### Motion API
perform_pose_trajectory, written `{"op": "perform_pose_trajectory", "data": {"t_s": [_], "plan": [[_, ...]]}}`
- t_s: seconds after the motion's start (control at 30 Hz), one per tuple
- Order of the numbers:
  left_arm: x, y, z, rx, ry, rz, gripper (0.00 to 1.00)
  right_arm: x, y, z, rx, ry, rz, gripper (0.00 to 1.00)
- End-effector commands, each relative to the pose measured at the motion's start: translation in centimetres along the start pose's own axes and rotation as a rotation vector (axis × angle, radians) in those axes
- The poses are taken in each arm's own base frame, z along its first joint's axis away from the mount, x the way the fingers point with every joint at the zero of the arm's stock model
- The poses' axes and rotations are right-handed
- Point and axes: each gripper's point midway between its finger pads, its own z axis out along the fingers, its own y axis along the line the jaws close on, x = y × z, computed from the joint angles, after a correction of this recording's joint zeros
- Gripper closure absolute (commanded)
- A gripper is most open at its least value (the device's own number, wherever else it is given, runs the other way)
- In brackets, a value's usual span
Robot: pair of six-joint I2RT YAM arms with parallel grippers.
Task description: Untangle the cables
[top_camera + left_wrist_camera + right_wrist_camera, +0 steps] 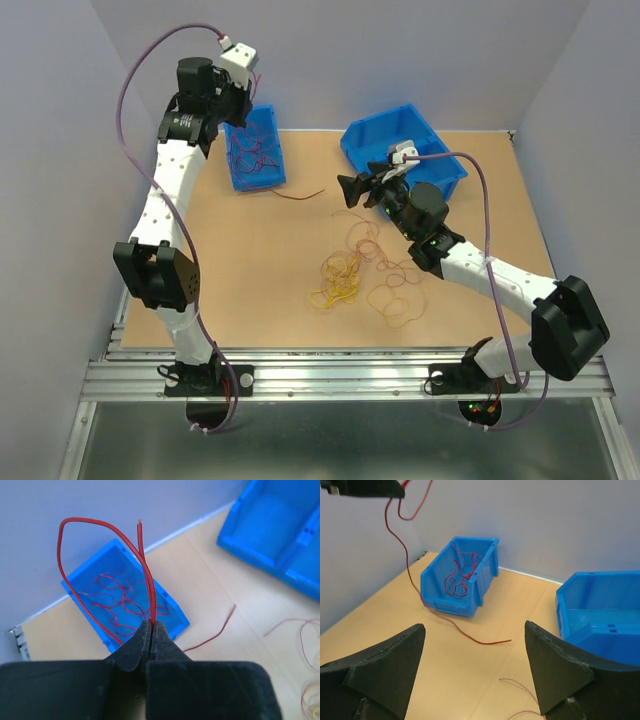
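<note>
left gripper (151,627) pinches thin dark red wire (145,570) above small blue plastic bin (451,602), wire hanging vertical, tail lying beside bin; right gripper (474,627) wide open, empty.

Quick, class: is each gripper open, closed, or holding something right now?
Left gripper: closed, pinching a red cable.
Right gripper: open, holding nothing.

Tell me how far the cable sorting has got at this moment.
Done: several red cables lie in the left bin. In hand: the left jaws are shut on one more red cable, trailing onto the table. Left: the yellow-orange tangle on the table; right jaws open.
</note>
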Motion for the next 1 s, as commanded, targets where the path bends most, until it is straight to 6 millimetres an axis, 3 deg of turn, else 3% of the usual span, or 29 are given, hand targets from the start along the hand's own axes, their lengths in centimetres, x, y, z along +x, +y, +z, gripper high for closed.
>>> {"op": "perform_pose_trajectory", "data": {"t_s": [0.0, 0.1, 0.2, 0.37, 0.47, 0.5, 0.53, 0.7, 0.73, 0.8, 0.83, 0.97], "plan": [[-5.9, 2.6, -1.8, -0.122, -0.175, -0.066, 1.00, -2.1, -0.1, -0.4, 0.002, -0.060, -0.009, 0.14], [-9.2, 4.5, -2.7, -0.210, -0.273, -0.067, 1.00, -2.0, -0.1, -0.3, 0.001, -0.057, -0.011, 0.14], [-12.0, 5.1, -3.1, -0.210, -0.386, -0.056, 1.00, -1.9, -0.1, -0.2, -0.002, -0.055, -0.010, 0.14], [-11.5, 4.4, -0.6, -0.134, -0.428, -0.066, 1.00, -1.9, 0.0, -0.2, -0.005, -0.054, -0.009, 0.14], [-8.6, 3.7, 2.4, -0.073, -0.371, -0.092, 1.00, -1.9, 0.0, -0.2, -0.003, -0.055, -0.008, 0.14], [-8.5, 3.9, 3.0, -0.076, -0.392, -0.086, 1.00, -2.0, 0.0, -0.3, -0.005, -0.056, -0.010, 0.14], [-6.2, 4.1, 4.2, -0.079, -0.361, -0.106, 1.00, -1.9, 0.0, -0.3, -0.006, -0.054, -0.009, 0.14], [-0.5, 4.2, 7.2, -0.012, -0.366, -0.163, 1.00, -2.0, 0.0, -0.5, -0.006, -0.056, -0.011, 0.14], [1.5, 4.0, 8.4, 0.002, -0.321, -0.168, 1.00, -2.0, 0.0, -0.6, -0.005, -0.057, -0.011, 0.14], [3.7, 3.6, 9.4, 0.029, -0.269, -0.183, 1.00, -2.0, -0.1, -0.6, 0.000, -0.056, -0.013, 0.14], [5.9, 3.4, 10.1, 0.032, -0.228, -0.207, 1.00, -2.1, -0.1, -0.6, -0.002, -0.059, -0.011, 0.14], [9.6, 3.9, 10.9, -0.002, -0.147, -0.275, 1.00, -2.0, 0.0, -0.6, -0.007, -0.057, -0.010, 0.14]]}}
